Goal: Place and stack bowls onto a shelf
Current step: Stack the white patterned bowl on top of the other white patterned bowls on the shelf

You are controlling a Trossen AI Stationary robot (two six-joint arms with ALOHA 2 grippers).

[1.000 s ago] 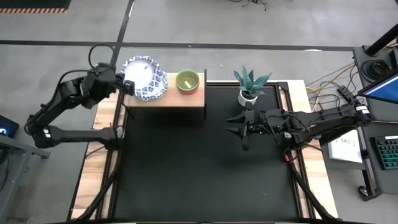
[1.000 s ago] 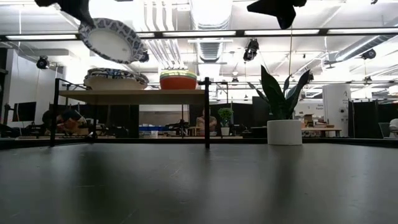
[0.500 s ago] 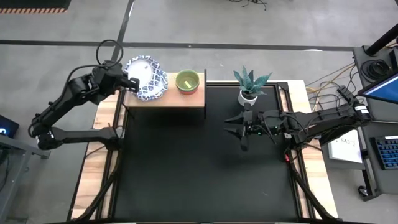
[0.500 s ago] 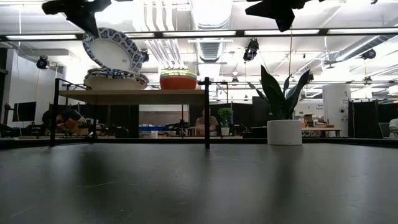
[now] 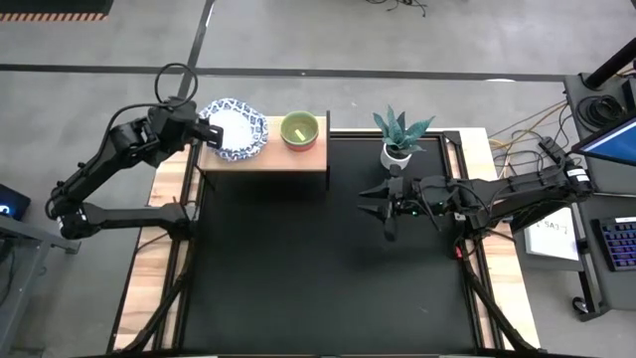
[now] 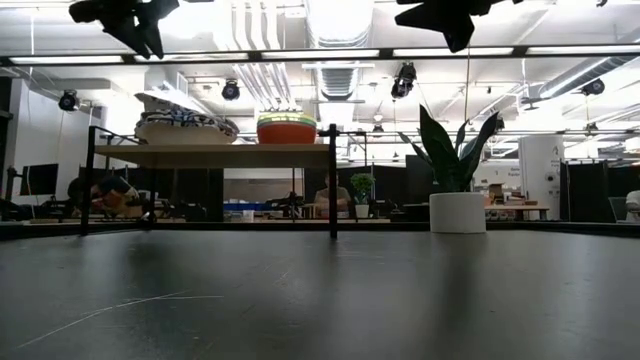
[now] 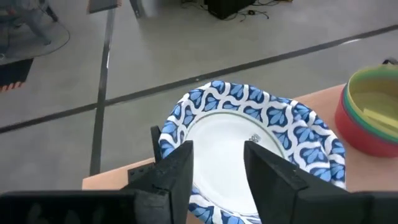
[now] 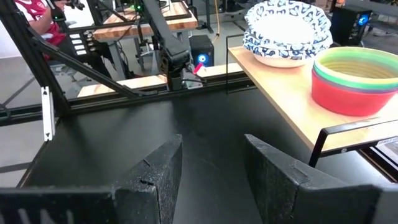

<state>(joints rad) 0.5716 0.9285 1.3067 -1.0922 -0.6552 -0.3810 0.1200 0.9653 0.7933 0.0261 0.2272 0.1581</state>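
Several white bowls with blue patterned rims (image 5: 236, 127) sit stacked at the left end of the wooden shelf (image 5: 268, 159). The top bowl (image 6: 175, 103) lies in the stack, slightly tilted in the low view. Beside them stand the plain bowls (image 5: 300, 130), nested, red outermost and yellow-green inside. My left gripper (image 7: 217, 149) hangs open just above the near-left rim of the top bowl, clear of it (image 6: 145, 40). My right gripper (image 5: 370, 207) hovers open over the black table, right of the shelf.
A small white pot with a green plant (image 5: 399, 134) stands on the table between the shelf's right end and my right arm. The black tabletop (image 5: 328, 278) stretches toward the near edge. Cables and a keyboard lie off the table at right.
My left gripper has carried a tilted patterned bowl a little toward the table's right edge and down onto the stack, then let go. The bowl has dropped from steeply tilted to lying nearly flat on top of the stack.
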